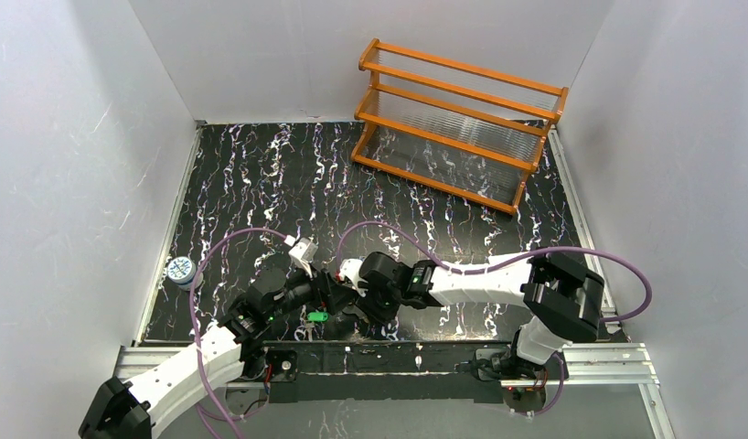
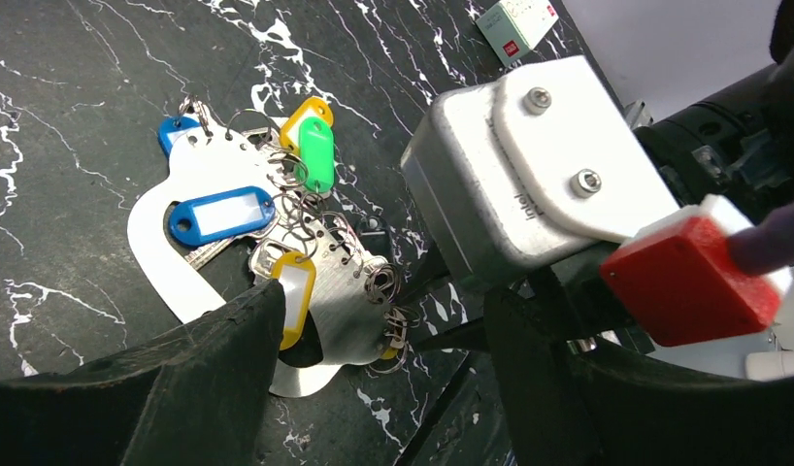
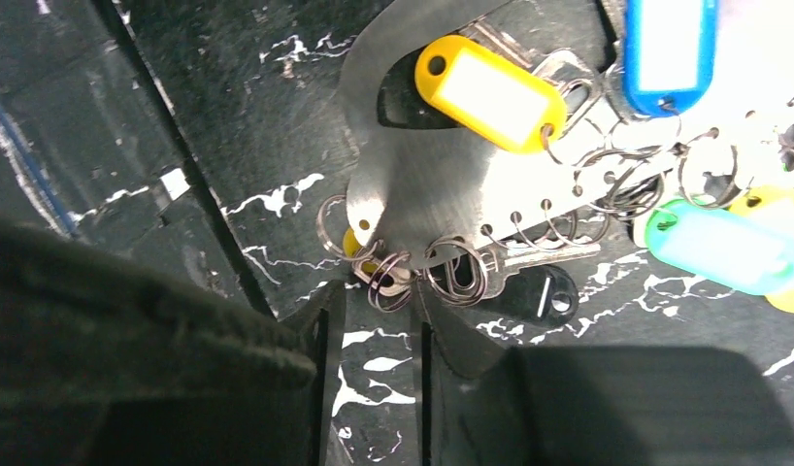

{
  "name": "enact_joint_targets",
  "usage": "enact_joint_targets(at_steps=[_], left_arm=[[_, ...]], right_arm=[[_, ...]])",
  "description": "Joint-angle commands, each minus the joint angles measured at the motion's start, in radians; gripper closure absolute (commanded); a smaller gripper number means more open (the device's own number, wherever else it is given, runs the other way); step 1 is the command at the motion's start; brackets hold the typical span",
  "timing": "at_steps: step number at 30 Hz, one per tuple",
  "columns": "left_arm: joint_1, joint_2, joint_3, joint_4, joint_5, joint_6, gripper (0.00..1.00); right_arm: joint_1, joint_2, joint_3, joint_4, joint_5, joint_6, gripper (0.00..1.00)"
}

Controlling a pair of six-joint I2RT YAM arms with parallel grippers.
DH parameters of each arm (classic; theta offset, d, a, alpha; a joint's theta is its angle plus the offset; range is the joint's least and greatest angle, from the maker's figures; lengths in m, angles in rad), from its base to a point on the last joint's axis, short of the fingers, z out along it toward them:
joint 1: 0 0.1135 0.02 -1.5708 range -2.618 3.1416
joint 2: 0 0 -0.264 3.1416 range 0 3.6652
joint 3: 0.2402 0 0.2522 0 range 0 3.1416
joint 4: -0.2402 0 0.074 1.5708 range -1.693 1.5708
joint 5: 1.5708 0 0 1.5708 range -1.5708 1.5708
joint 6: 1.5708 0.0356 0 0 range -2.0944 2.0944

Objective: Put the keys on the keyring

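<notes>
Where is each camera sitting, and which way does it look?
Top external: high behind the arms, looking down at the table, orange rack, left arm and right arm.
Left wrist: on the left arm, looking down at the keys; the left gripper frames the bottom.
Right wrist: on the right arm, looking down at the keyring; the right gripper fills the bottom.
Both wrist views share the keyring and green tag.

"intel" is read, printed sideways, on the silver camera housing (image 2: 490,194) in the left wrist view. A red mark is seen on the small white box (image 2: 516,19), but its lettering is too small. The label on the blue-white can (image 1: 180,270) is illegible.
</notes>
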Motion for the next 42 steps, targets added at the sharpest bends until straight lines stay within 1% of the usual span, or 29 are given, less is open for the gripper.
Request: enact_joint_targets(at_steps=[1, 5, 8, 16, 21, 24, 28, 30, 32, 35, 37, 39, 42], left_arm=[[0.002, -0.016, 0.004, 0.022, 0.015, -0.006, 0.27], [0.002, -0.02, 0.012, 0.004, 0.012, 0.001, 0.27], [0.002, -0.031, 0.019, -0.012, 0.011, 0.011, 0.27], [0.002, -0.077, 0.062, -0.114, -0.002, 0.067, 0.28], [0.002, -0.094, 0.103, -0.157, -0.015, 0.107, 0.28], [0.002, -0.097, 0.125, -0.147, -0.027, 0.123, 0.28], [0.002, -0.096, 0.135, -0.067, 0.016, 0.162, 0.29], [0.002, -0.092, 0.13, -0.011, 0.052, 0.176, 0.32], [0.002, -0.084, 0.127, 0.035, 0.09, 0.197, 0.35], [0.002, -0.077, 0.131, 0.07, 0.138, 0.249, 0.4], [0.002, -0.082, 0.132, 0.088, 0.145, 0.276, 0.42], [0.002, -0.092, 0.122, 0.127, 0.158, 0.303, 0.47], [0.002, -0.106, 0.101, 0.179, 0.177, 0.328, 0.55]], right_arm=[[0.042, -0.016, 0.034, 0.042, 0.122, -0.032, 0.66], [0.049, -0.039, 0.028, 0.047, 0.217, -0.026, 0.88], [0.049, -0.069, 0.019, 0.054, 0.233, -0.033, 0.99], [0.049, -0.172, 0.011, 0.062, 0.241, -0.085, 0.99], [0.042, -0.217, 0.034, 0.035, 0.212, -0.184, 0.99], [0.033, -0.268, 0.017, 0.067, 0.115, -0.271, 0.99], [0.021, -0.383, -0.046, 0.188, 0.033, -0.322, 0.99], [0.006, -0.429, -0.077, 0.248, -0.002, -0.336, 0.99], [-0.034, -0.457, -0.098, 0.279, -0.074, -0.337, 0.99], [-0.154, -0.469, -0.098, 0.288, -0.269, -0.299, 0.99], [-0.223, -0.472, -0.109, 0.305, -0.386, -0.287, 0.99], [-0.25, -0.48, -0.125, 0.327, -0.435, -0.289, 0.99], [-0.259, -0.491, -0.146, 0.356, -0.462, -0.297, 0.99]])
